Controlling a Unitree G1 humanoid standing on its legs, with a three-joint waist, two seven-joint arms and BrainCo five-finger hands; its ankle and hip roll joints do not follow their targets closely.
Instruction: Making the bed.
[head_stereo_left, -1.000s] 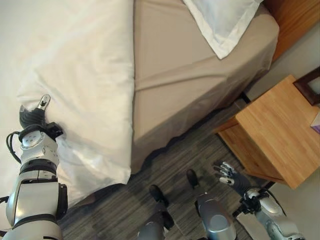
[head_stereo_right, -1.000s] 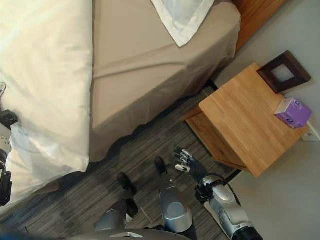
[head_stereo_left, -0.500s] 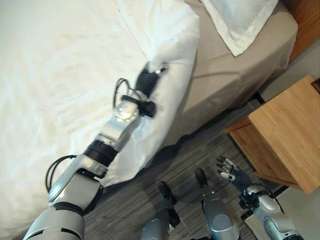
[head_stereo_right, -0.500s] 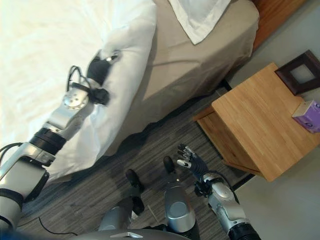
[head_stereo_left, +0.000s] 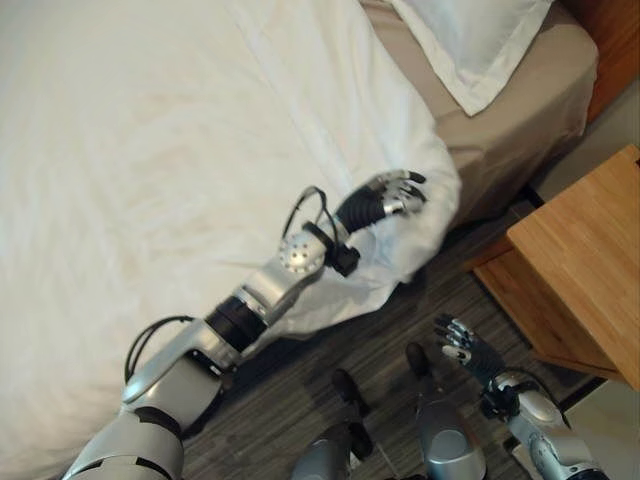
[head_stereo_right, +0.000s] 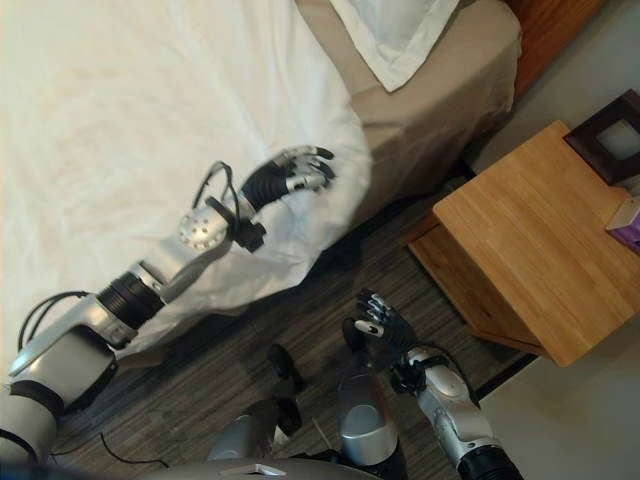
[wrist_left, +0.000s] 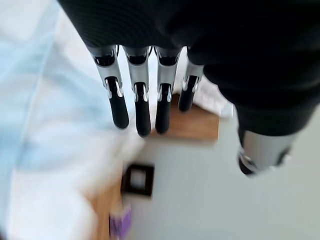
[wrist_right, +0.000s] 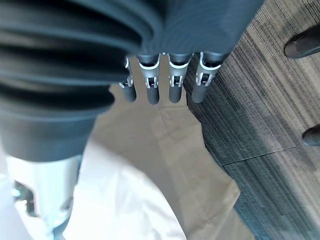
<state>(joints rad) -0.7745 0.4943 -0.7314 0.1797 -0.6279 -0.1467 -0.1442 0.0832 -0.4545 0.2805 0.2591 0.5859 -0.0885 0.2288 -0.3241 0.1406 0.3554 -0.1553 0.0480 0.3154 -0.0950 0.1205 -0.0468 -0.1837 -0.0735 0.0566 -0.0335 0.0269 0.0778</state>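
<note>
A white duvet (head_stereo_left: 150, 150) lies spread over most of the bed, and its corner drapes over the bed's side near the pillow end. My left hand (head_stereo_left: 392, 193) hovers at that corner, half open, its fingers (wrist_left: 142, 110) still bent and holding nothing. A white pillow (head_stereo_left: 470, 40) rests at the head of the bed on the beige sheet (head_stereo_left: 535, 95), a strip of which shows beside the duvet. My right hand (head_stereo_left: 463, 345) hangs low over the floor, open and idle, with straight fingers (wrist_right: 160, 87).
A wooden nightstand (head_stereo_right: 530, 240) stands right of the bed, with a purple box (head_stereo_right: 628, 215) and a dark frame (head_stereo_right: 610, 125) on it. The wooden headboard (head_stereo_right: 550, 25) is at the top right. Grey striped carpet (head_stereo_left: 280, 400) runs between the bed and the nightstand.
My left arm has swept the duvet's edge toward the pillow, covering most of the beige sheet. The hand has let go of the fold and half opened. The camera has shifted.
</note>
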